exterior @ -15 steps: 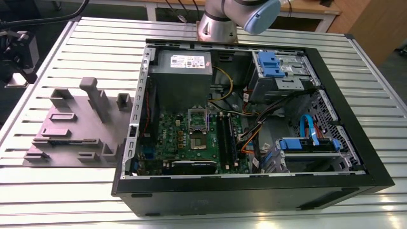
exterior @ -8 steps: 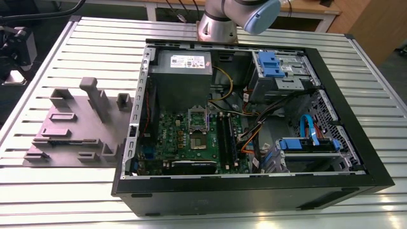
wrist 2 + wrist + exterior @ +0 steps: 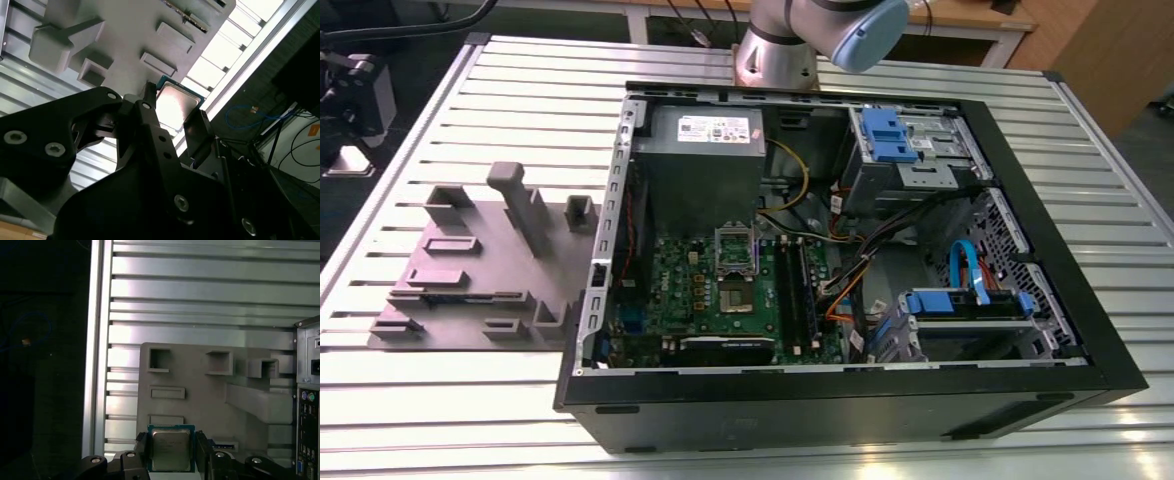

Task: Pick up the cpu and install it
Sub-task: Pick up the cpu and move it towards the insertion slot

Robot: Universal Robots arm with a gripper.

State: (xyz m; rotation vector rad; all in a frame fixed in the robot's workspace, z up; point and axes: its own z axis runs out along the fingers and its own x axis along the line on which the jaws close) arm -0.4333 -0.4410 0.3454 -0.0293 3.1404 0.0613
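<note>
The cpu [image 3: 170, 448], a small flat square chip with a silvery top and a thin blue-green border, sits between the two black fingers of my gripper [image 3: 172, 452]. One finger [image 3: 141, 450] presses each side edge, so the gripper is shut on it. In the second wrist view the cpu [image 3: 176, 101] is held the same way by the gripper [image 3: 172, 114], beside the grey fixture plate [image 3: 125, 30]. In the exterior view, the green board [image 3: 700, 290] inside the open computer case carries the dark square socket frame [image 3: 736, 252].
The grey fixture plate [image 3: 480, 270] with raised blocks and pockets lies on the slatted metal table [image 3: 454, 400], at the exterior view's left of the black case [image 3: 854, 400]. Inside the case are a grey power box [image 3: 704, 135], blue drive brackets [image 3: 887, 135] and loose cables. The table edge [image 3: 95, 365] runs beside the plate.
</note>
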